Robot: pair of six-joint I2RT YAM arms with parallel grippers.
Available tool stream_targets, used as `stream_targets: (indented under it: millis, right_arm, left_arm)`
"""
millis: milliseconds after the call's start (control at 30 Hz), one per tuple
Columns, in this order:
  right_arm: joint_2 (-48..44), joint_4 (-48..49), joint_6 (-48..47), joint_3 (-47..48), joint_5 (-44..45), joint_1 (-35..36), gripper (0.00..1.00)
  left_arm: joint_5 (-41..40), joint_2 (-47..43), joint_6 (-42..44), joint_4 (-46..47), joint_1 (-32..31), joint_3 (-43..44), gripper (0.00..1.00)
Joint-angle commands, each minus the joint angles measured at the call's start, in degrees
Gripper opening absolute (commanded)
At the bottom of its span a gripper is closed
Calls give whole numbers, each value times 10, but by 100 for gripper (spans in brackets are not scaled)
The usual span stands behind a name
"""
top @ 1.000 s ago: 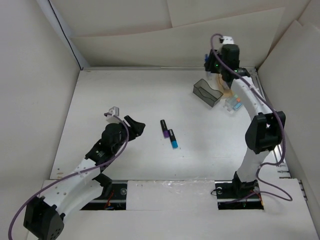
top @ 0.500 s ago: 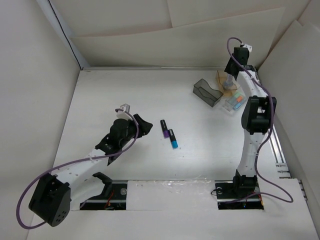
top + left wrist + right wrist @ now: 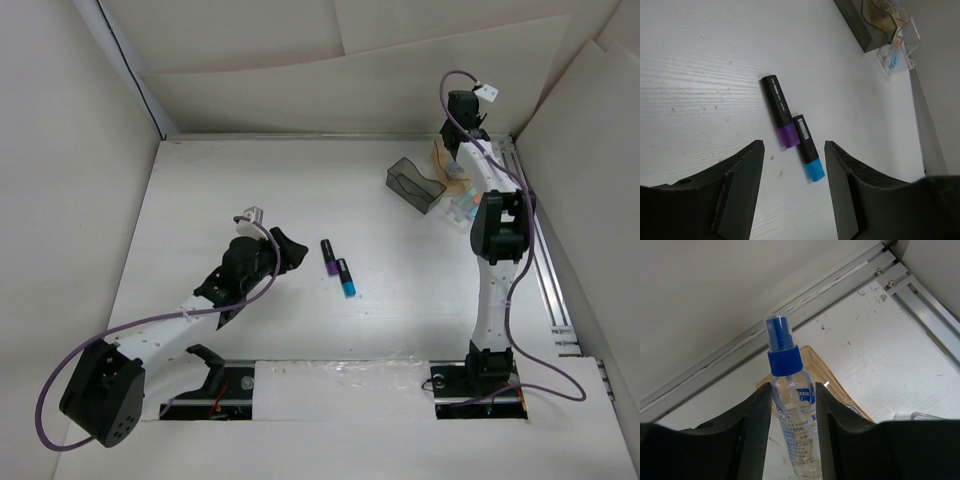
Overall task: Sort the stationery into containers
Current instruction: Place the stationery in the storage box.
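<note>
Right claw [image 3: 792, 390] clamped on blue-capped clear bottle [image 3: 794, 440] above amber bin [image 3: 832, 377], desk's 2 o'clock; I'd lower it inside before letting go; left claw [image 3: 792, 147] apart, facing purple marker [image 3: 777, 109].

Bright diffuse light; faint soft shadows; wrist-view foreground dark, slightly soft.

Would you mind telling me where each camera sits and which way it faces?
Top external: above and behind the bases, looking down on the table; left arm and right arm visible.
Left wrist: on the left arm, looking down past the left gripper at the purple marker and light-blue marker.
Right wrist: on the right arm, facing the back corner; right gripper holds a blue-capped bottle.
Shared: top and left wrist show both markers.
</note>
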Motion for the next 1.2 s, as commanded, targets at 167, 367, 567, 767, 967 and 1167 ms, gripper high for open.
stream_targets:
  millis: [167, 367, 567, 767, 967, 1167]
  right_arm:
    - [44, 38, 37, 75, 63, 14, 7]
    - [69, 57, 37, 98, 68, 14, 8]
    - [94, 62, 37, 114, 83, 19, 9]
    - [105, 75, 37, 109, 98, 19, 12]
    - [110, 86, 37, 103, 111, 19, 16]
    - [102, 91, 37, 82, 111, 19, 27]
  left_arm:
    - [-4, -14, 8, 23, -2, -7, 48]
    - [-10, -14, 14, 17, -2, -7, 48]
    - [-10, -3, 14, 17, -2, -7, 48]
    - [-10, 9, 19, 22, -2, -1, 48]
    - [-21, 9, 19, 22, -2, -1, 48]
    - [-21, 21, 19, 22, -2, -1, 48]
